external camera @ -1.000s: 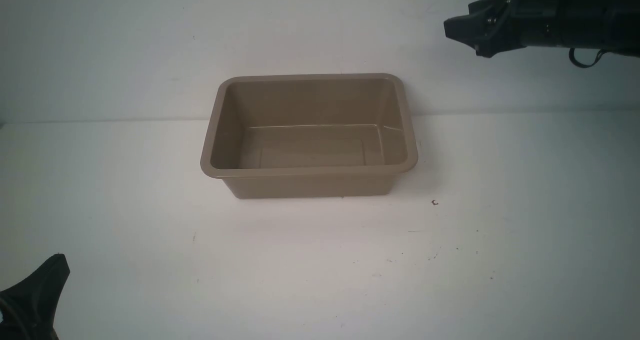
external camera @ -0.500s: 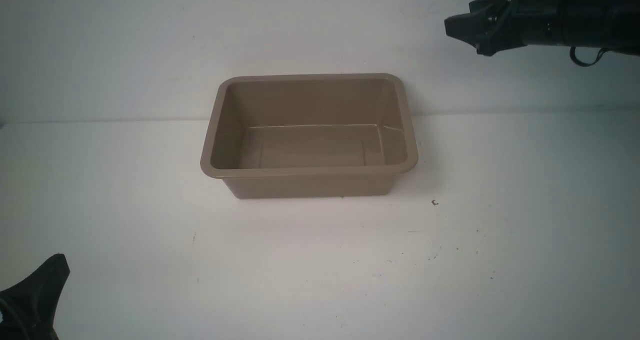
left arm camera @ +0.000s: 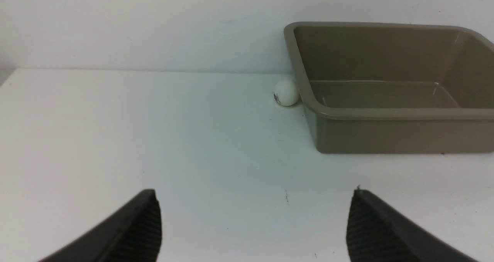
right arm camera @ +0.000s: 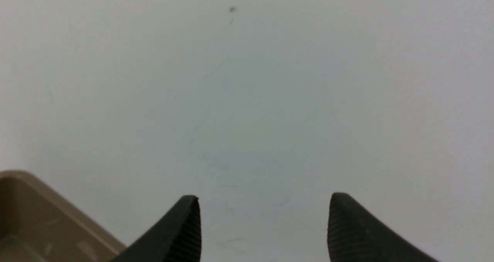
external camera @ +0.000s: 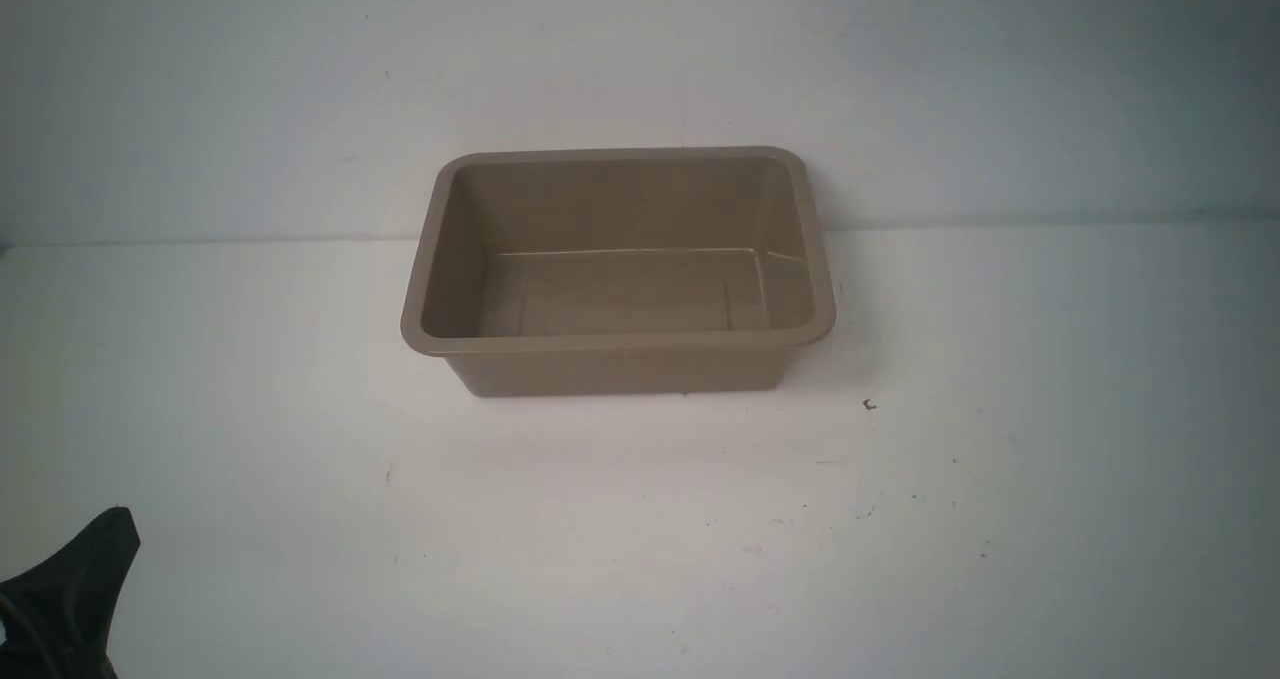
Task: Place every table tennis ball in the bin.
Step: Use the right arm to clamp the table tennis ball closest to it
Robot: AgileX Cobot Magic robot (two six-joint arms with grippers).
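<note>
While the rectangular taupe-brown plastic bin (external camera: pixel 620 342) stands empty by the table's (external camera: pixel 300 459) far edge, one off-white table tennis ball (left arm camera: pixel 286 92) rests beside its left wall. Left end effector (left arm camera: pixel 254 194), right end effector (right arm camera: pixel 264 204): spread, empty. First pick pending: I'd straddle it with the left.

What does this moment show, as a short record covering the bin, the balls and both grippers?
container: bin upright on the white table; no ball visible inside
balls seen: one table tennis ball on the table beside the bin's outer wall, contact unclear; the second is in no view
left arm: left gripper open, empty, facing the ball and bin
right arm: right gripper open, empty, near a bin corner; absent from the front view
</note>
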